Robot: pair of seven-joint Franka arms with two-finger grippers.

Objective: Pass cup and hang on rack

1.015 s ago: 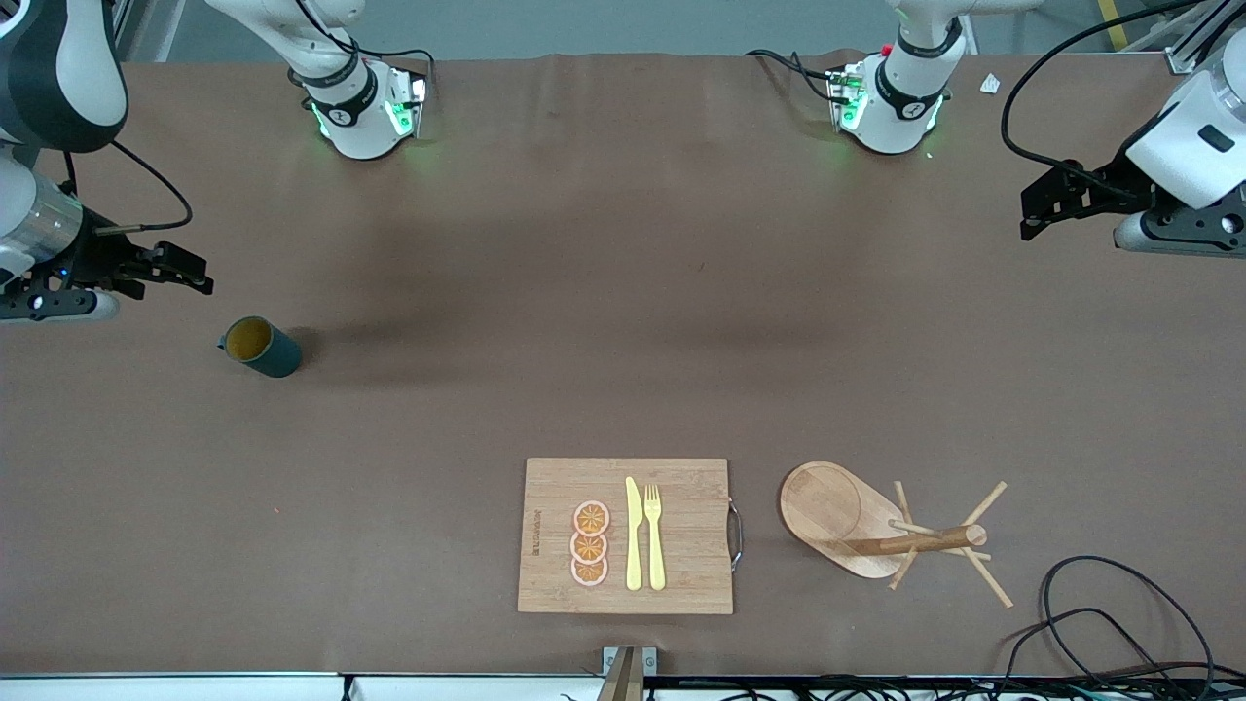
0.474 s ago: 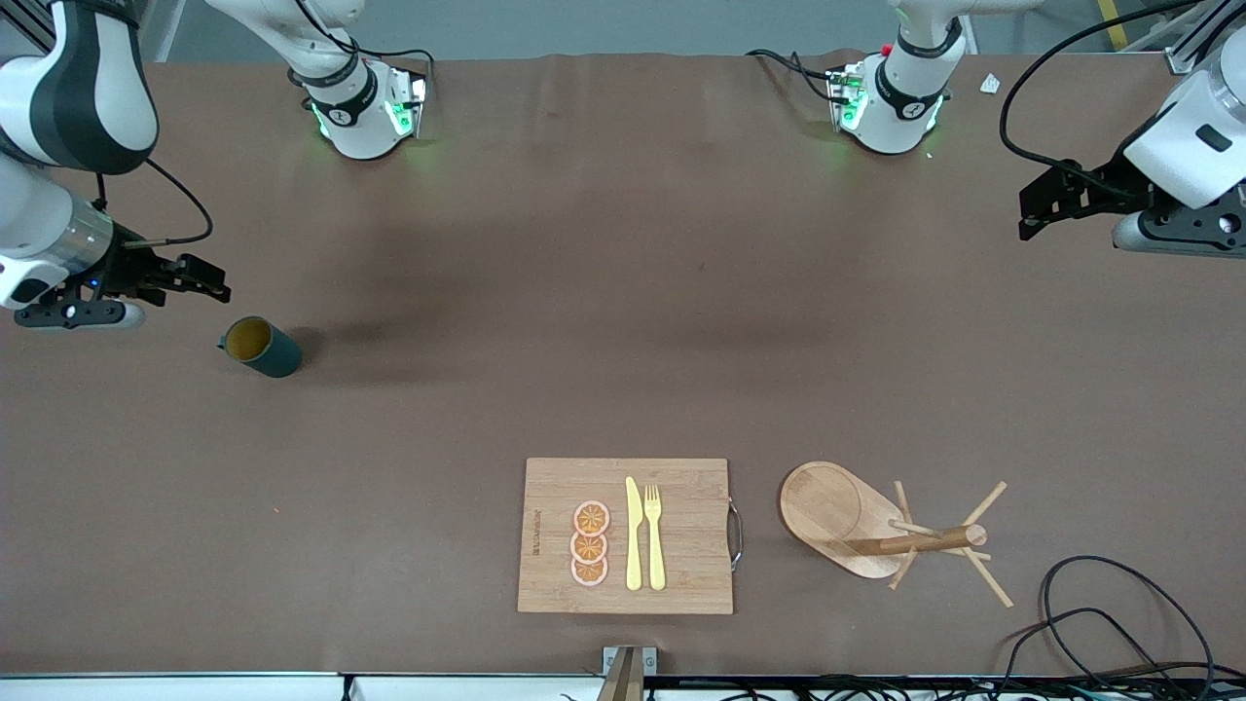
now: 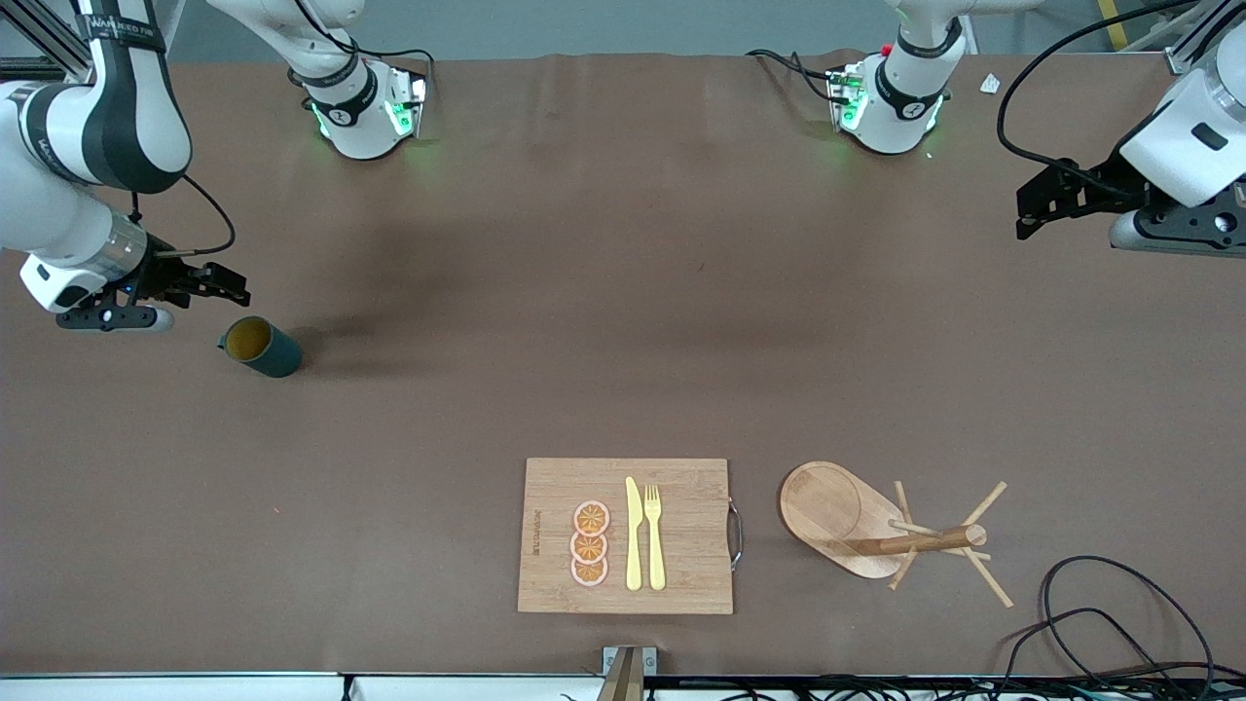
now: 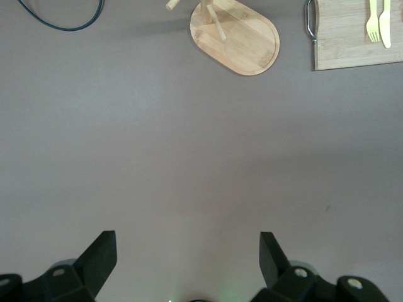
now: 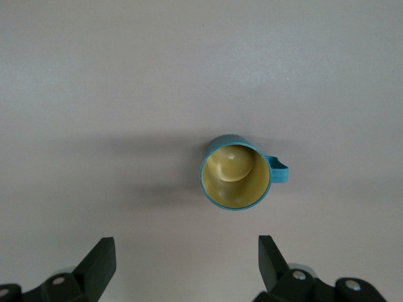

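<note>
The cup [image 3: 261,348], dark teal with a yellow-ochre inside, stands upright on the table toward the right arm's end; its small handle [image 5: 279,171] shows in the right wrist view, as does its mouth [image 5: 235,172]. My right gripper [image 3: 226,282] hangs open and empty in the air just beside the cup, not touching it. The rack [image 3: 881,533], a light wooden mug tree with an oval base [image 4: 236,34], stands near the front camera toward the left arm's end. My left gripper [image 3: 1034,204] waits open and empty, high at that end.
A bamboo cutting board [image 3: 625,535] with a yellow knife, a fork and orange slices lies beside the rack, close to the front camera. Black cables [image 3: 1110,623] coil at the table corner near the rack. Both arm bases [image 3: 365,112] stand along the table's back edge.
My right arm has swung in toward the cup, bringing its open gripper closer to it. The left arm has barely moved. The cup and rack stay put.
</note>
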